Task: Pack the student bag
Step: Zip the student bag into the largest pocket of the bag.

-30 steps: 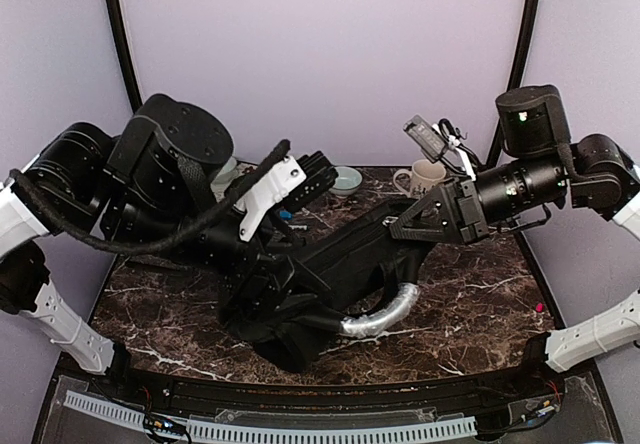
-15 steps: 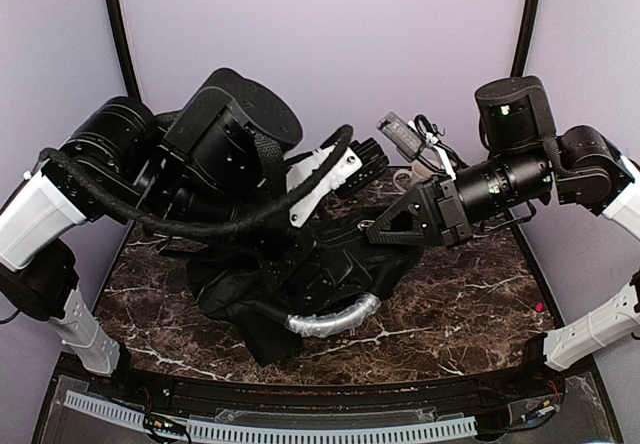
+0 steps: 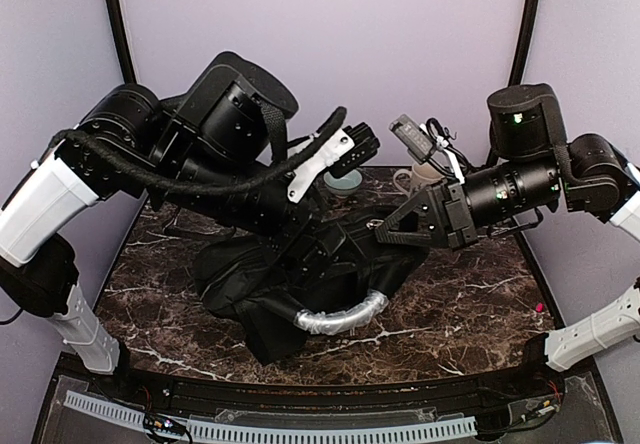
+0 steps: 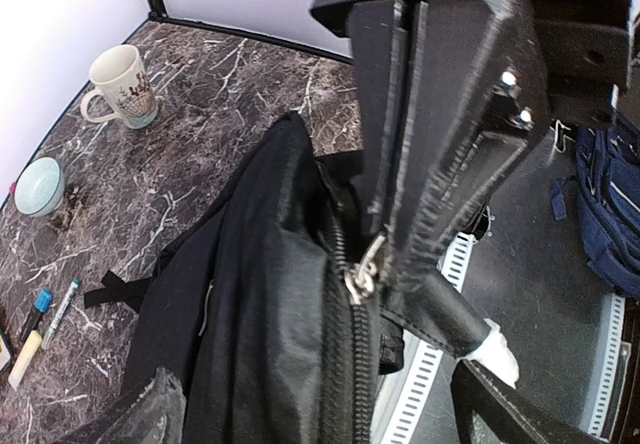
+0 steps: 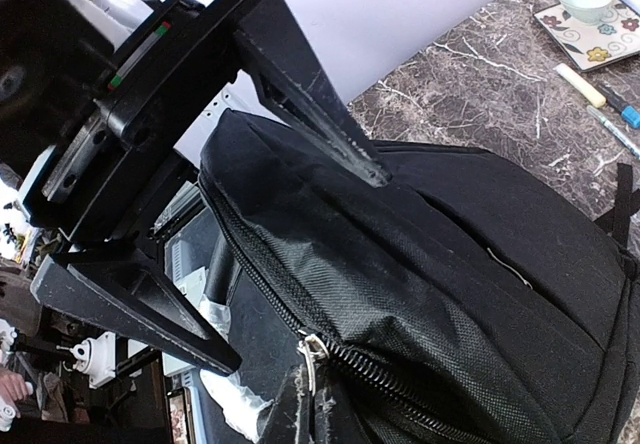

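Top external: compared with a second ago, your left arm has only shifted a little sideways above the student bag (image 3: 250, 294). The left gripper (image 3: 350, 136) now hangs high over the far middle of the table (image 3: 450, 304) with its jaws spread wide; they were narrower then. The bag has slid left with its grey-silver handle (image 3: 335, 316) and sits mid-table, slumped, its top edge raised toward the right gripper (image 3: 383, 232). The right arm reaches in level from the right, hardly moved. My read: the left side holds nothing, so only the right has the bag, and packing proper hasn't started.

Left wrist: your own jaws are wide apart at the bottom corners, with nothing between them but bag fabric below. The right jaws come down from above, pressed together on the zipper pull (image 4: 365, 269). The zipper below the pull looks closed. A mug (image 4: 120, 84), a bowl (image 4: 38, 184) and markers (image 4: 60, 309) are still out on the table, far left in this view.

Right wrist: the bag fills the frame and the pull sits right at your shut jaw tips, bottom centre. The left jaws straddle the bag's top corner, one above and one below. I can't tell whether they touch it.
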### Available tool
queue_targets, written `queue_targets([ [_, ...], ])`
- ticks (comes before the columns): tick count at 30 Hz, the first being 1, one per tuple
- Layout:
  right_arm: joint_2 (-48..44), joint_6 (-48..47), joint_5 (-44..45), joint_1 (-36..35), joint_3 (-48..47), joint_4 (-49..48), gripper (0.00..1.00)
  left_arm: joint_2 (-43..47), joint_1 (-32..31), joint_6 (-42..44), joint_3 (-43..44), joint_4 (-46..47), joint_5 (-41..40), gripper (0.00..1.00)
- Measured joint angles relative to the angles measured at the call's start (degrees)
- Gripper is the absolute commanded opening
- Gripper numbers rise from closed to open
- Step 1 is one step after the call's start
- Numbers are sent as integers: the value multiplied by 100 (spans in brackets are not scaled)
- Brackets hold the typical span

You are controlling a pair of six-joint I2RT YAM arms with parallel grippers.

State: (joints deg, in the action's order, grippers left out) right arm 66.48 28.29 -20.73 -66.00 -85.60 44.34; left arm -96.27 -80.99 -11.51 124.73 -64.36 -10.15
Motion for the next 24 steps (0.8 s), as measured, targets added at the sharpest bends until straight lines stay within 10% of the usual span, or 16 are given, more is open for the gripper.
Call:
queue_targets([
  [12, -50, 120, 105, -2, 101, -153, 0, -22, 111, 133, 0, -9, 404, 84],
  [24, -50, 98, 197, -2, 101, -101, 0, -208, 170, 186, 0, -103, 258, 0],
])
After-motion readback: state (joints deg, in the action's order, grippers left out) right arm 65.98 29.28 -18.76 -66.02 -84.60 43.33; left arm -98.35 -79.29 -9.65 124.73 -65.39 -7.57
